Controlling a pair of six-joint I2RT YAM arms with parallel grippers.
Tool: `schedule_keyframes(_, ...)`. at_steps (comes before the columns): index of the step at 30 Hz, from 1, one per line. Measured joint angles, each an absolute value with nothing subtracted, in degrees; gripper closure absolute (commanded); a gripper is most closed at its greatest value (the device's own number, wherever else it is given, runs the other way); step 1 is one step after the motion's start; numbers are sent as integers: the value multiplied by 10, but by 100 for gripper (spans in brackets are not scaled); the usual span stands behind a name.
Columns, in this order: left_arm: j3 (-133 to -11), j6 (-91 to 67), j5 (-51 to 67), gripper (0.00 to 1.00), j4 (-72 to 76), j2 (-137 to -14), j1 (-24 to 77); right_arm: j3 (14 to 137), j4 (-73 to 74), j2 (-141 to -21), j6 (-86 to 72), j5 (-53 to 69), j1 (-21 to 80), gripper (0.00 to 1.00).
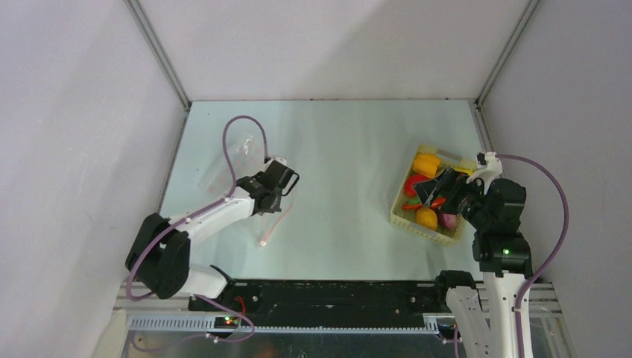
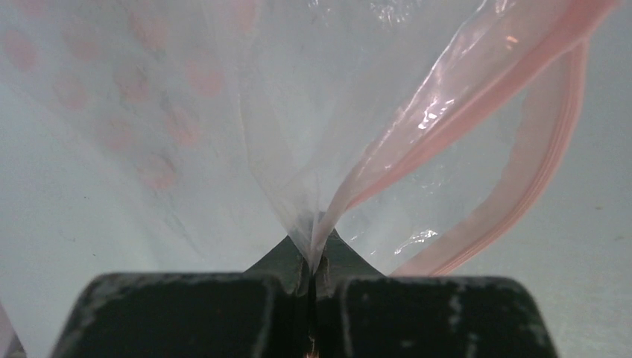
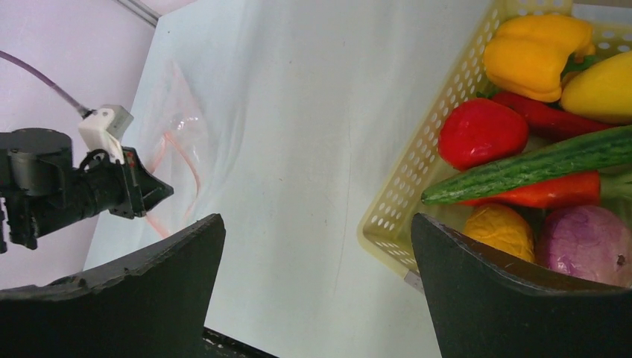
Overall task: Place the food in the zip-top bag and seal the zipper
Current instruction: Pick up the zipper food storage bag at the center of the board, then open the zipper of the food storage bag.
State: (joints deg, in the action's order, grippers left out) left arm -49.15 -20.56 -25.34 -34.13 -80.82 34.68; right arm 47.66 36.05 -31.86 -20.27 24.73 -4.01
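At the near edge, a black strip (image 1: 335, 292) and a slotted metal rail (image 1: 320, 322) run between the two arm bases. From there the table (image 1: 343, 164) stretches away as a pale, mint-tinted sheet, smooth and matte.

On the left side the left gripper (image 2: 313, 257) is pinched tight on a gathered fold of the zip-top bag (image 2: 186, 112). The bag lies towards the left wall. Its pink zipper (image 2: 447, 104) loops out from the pinch with the two lips apart, so the mouth gapes.

On the right side the right gripper (image 3: 317, 287) hangs over the near corner of a pale-yellow perforated basket (image 3: 417, 171). Its jaws are spread wide with nothing between them. All the food is in the basket: a yellow pepper (image 3: 533, 52), a red pepper (image 3: 477, 130), a long green vegetable (image 3: 536, 168) lying across a red chili (image 3: 551, 190), an orange pepper (image 3: 499, 227) and a purple onion (image 3: 585, 239).

Plain lilac-grey walls (image 1: 335, 45) box the table in on three sides, with metal strips down the far corners.
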Motion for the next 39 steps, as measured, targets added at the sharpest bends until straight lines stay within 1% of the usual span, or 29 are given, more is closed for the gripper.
schedule_keyframes(4, -508, -238, -234, 100, -347, -769, 357, 477, 361, -315, -204, 258, -40, 0)
schedule_keyframes(8, -520, -292, -176, 100, -336, -712, 374, 477, 360, -321, -208, 299, -27, 0)
schedule_keyframes(11, -522, -337, -126, 100, -321, -679, 381, 476, 352, -338, -222, 315, 22, 0)
schedule_keyframes(13, -528, -364, -103, 100, -320, -674, 387, 473, 338, -348, -239, 298, 86, 0)
schedule_keyframes(18, -561, -418, -91, 100, -342, -677, 419, 461, 272, -379, -289, 187, 301, 0)
schedule_keyframes(19, -567, -425, -89, 100, -343, -679, 427, 461, 256, -390, -295, 164, 330, 0)
schedule_keyframes(20, -576, -435, -88, 100, -344, -680, 438, 461, 231, -410, -306, 124, 379, 0)
schedule_keyframes(23, -592, -453, -88, 100, -347, -684, 466, 462, 180, -472, -332, 15, 477, 1)
schedule_keyframes(26, -605, -467, -88, 100, -358, -692, 488, 465, 148, -539, -348, -72, 545, 6)
schedule_keyframes(29, -616, -472, -88, 100, -371, -700, 503, 479, 137, -593, -363, -153, 590, 11)
schedule_keyframes(31, -618, -475, -89, 100, -378, -701, 513, 489, 131, -616, -376, -195, 599, 21)
schedule_keyframes(32, -619, -476, -89, 100, -382, -701, 519, 492, 128, -624, -380, -208, 599, 36)
schedule_keyframes(33, -619, -476, -89, 100, -384, -701, 523, 495, 125, -634, -389, -222, 599, 48)
schedule_keyframes(34, -619, -476, -89, 100, -386, -701, 527, 497, 123, -642, -394, -235, 599, 66)
schedule_keyframes(35, -619, -476, -89, 100, -388, -700, 530, 498, 122, -650, -402, -248, 599, 71)
schedule_keyframes(36, -619, -476, -90, 100, -392, -698, 532, 498, 125, -656, -410, -259, 600, 81)
schedule_keyframes(37, -619, -476, -90, 100, -395, -697, 534, 498, 127, -661, -414, -266, 601, 86)
schedule_keyframes(38, -619, -476, -95, 100, -401, -693, 535, 498, 132, -665, -422, -276, 602, 95)
schedule_keyframes(39, -620, -476, -100, 100, -409, -687, 535, 498, 136, -668, -425, -283, 603, 100)
